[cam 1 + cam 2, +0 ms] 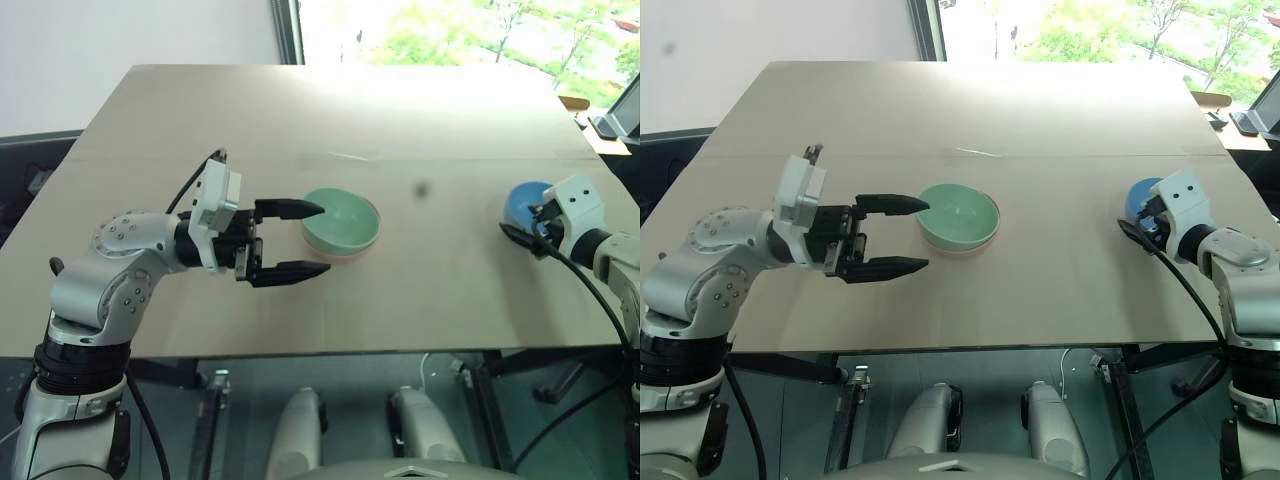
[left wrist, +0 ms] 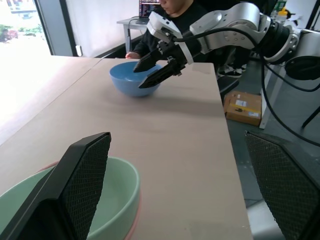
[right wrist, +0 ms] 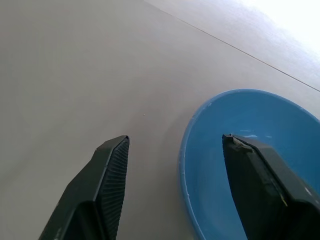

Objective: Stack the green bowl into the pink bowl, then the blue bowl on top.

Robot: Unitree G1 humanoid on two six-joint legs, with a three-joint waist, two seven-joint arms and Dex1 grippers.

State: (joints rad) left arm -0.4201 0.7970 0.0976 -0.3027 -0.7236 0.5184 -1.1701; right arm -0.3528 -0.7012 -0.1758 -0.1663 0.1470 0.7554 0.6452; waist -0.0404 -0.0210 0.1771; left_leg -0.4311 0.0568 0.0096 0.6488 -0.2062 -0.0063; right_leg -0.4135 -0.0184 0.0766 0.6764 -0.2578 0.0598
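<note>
Tabletop (image 1: 300,110): right claw (image 3: 175,190) straddles blue bowl (image 3: 260,150) rim.

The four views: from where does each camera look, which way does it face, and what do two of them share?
Left eye view: on the head, looking forward and down at the table; both arms show.
Right eye view: beside it, same scene.
Left wrist view: along the open left gripper, past the green bowl nested in the pink bowl, toward the right gripper.
Right wrist view: along its fingers straddling the blue bowl's rim.
Shared: the blue bowl appears in both wrist views.
</note>
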